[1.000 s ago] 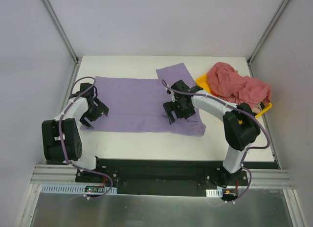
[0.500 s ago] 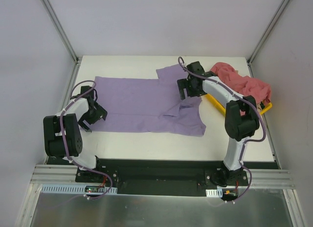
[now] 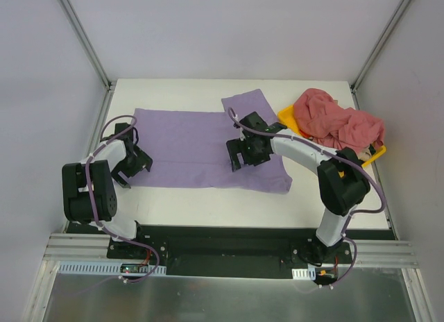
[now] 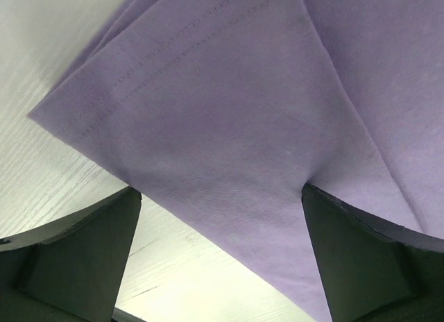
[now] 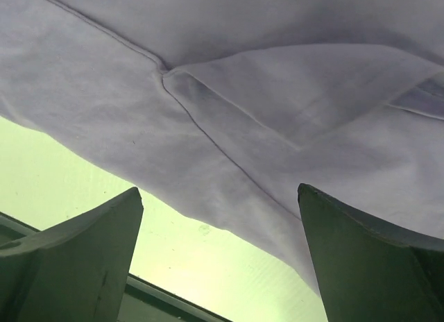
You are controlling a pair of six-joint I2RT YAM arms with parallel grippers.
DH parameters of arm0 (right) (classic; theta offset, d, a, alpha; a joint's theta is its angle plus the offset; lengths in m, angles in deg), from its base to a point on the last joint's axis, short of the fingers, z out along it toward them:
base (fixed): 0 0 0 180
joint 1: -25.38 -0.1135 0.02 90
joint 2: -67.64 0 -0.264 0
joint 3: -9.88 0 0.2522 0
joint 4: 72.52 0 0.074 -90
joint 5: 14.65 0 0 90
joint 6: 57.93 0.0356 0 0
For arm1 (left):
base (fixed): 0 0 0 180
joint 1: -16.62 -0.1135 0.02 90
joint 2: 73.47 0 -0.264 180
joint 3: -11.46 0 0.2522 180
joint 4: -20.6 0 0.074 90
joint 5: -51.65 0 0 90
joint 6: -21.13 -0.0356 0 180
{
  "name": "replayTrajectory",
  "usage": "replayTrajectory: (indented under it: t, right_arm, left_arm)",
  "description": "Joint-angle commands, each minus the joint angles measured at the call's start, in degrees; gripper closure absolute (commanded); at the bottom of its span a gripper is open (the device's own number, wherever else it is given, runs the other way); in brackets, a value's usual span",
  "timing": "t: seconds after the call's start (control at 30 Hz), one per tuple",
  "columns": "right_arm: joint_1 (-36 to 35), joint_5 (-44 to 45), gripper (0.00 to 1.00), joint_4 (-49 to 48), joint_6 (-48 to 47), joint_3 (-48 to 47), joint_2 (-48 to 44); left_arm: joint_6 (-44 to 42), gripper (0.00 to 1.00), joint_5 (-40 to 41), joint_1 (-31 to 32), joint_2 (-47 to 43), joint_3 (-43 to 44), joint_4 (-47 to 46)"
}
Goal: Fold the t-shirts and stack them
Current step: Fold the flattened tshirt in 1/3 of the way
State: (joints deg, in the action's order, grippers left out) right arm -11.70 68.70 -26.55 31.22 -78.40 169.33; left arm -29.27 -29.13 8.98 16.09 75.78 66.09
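Observation:
The lavender t-shirt lies spread flat across the middle of the table. My left gripper hovers open over its near-left corner; in the left wrist view the hemmed corner fills the frame above my open left gripper. My right gripper hangs open over the shirt's right half, near its front edge. In the right wrist view a seam and the front edge run between the fingers of my open right gripper. The pink-red t-shirts lie crumpled in a heap at the right.
A yellow tray holds the pink-red heap at the table's right edge, close to the lavender sleeve. White enclosure walls stand on three sides. Bare table runs along the front, ahead of the arm bases.
The right arm swung out to the far sleeve by the tray, then came back to the shirt's right half. A small fold seen there half a second ago is still there. The left arm barely moved.

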Motion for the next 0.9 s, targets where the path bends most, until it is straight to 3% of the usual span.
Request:
replayTrajectory:
  t: [0.0, 0.43, 0.63, 0.73, 0.87]
  right_arm:
    - [-0.7, -1.3, 0.04, -1.0, 3.4, -3.1, 4.0]
    - [-0.2, 3.1, 0.04, 2.5, -0.3, -22.9, 17.0]
    - [0.0, 4.5, 0.04, -0.7, -0.1, -30.6, 16.7]
    - [0.2, 9.4, 0.04, -0.5, 5.7, -23.9, 10.8]
    - [1.7, 7.5, 0.04, -4.9, 16.7, -5.5, 0.4]
  left_arm:
    - [-0.7, 0.01, 0.7, -0.9, -2.1, -1.0, 0.4]
    - [-1.0, 0.01, 0.7, -0.9, -2.6, -1.2, 0.4]
    - [-1.1, 0.01, 1.1, -0.9, -3.0, -1.5, 0.4]
    - [-1.0, 0.01, 1.2, -1.0, -3.3, -1.6, 0.5]
    - [-0.9, 0.01, 0.7, -1.0, -3.2, -1.4, 0.4]
